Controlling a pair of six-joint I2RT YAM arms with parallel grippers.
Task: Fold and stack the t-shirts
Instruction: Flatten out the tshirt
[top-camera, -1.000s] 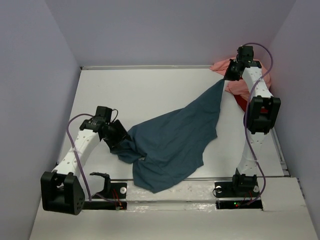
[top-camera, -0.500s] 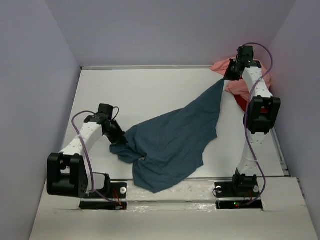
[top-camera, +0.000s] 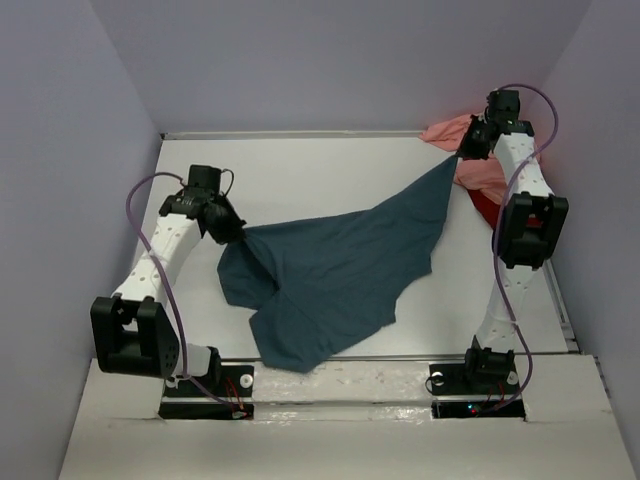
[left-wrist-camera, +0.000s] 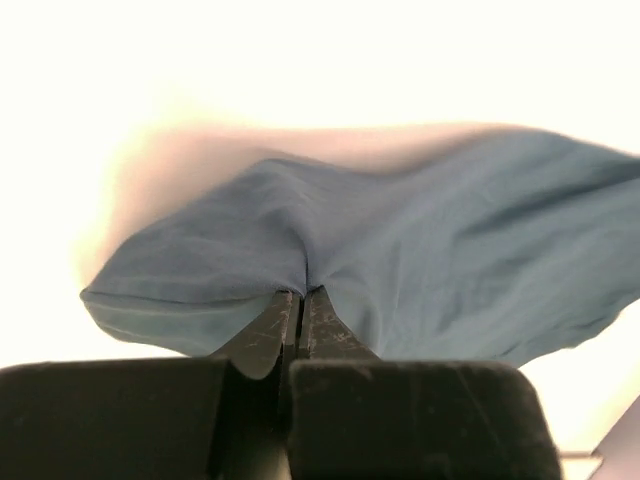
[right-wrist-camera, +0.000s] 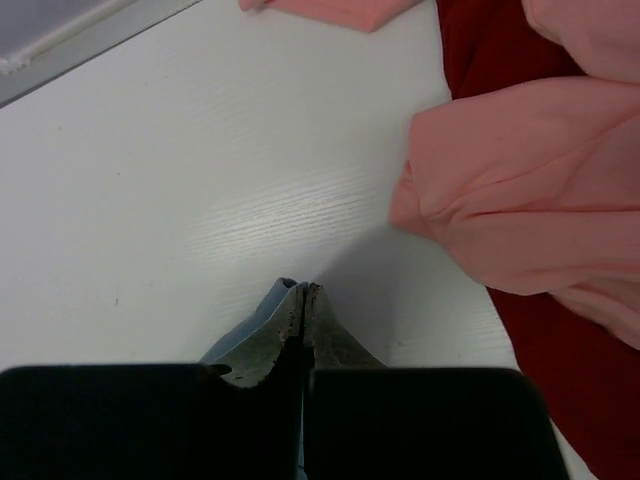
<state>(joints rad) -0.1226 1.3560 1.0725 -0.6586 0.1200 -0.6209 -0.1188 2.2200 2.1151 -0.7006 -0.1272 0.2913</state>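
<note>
The dark teal-blue t-shirt (top-camera: 340, 265) stretches across the table between both arms. My left gripper (top-camera: 237, 232) is shut on its left edge, and the cloth (left-wrist-camera: 400, 250) bunches at the closed tips (left-wrist-camera: 301, 293). My right gripper (top-camera: 462, 153) is shut on the shirt's far right corner; a small blue fold (right-wrist-camera: 283, 291) pokes out at its tips (right-wrist-camera: 304, 288). The salmon pink t-shirt (top-camera: 478, 172) (right-wrist-camera: 520, 200) and the red t-shirt (top-camera: 487, 207) (right-wrist-camera: 480, 50) lie crumpled together at the back right, beside the right gripper.
Grey walls close in the white table (top-camera: 300, 180) on the left, back and right. Both arm bases (top-camera: 205, 385) stand at the near edge. The pink and red heap fills the back right corner.
My left gripper closed on the blue shirt's left edge and pulled it up and away from the near edge, spreading the cloth. The right gripper shifted slightly right, still holding its corner.
</note>
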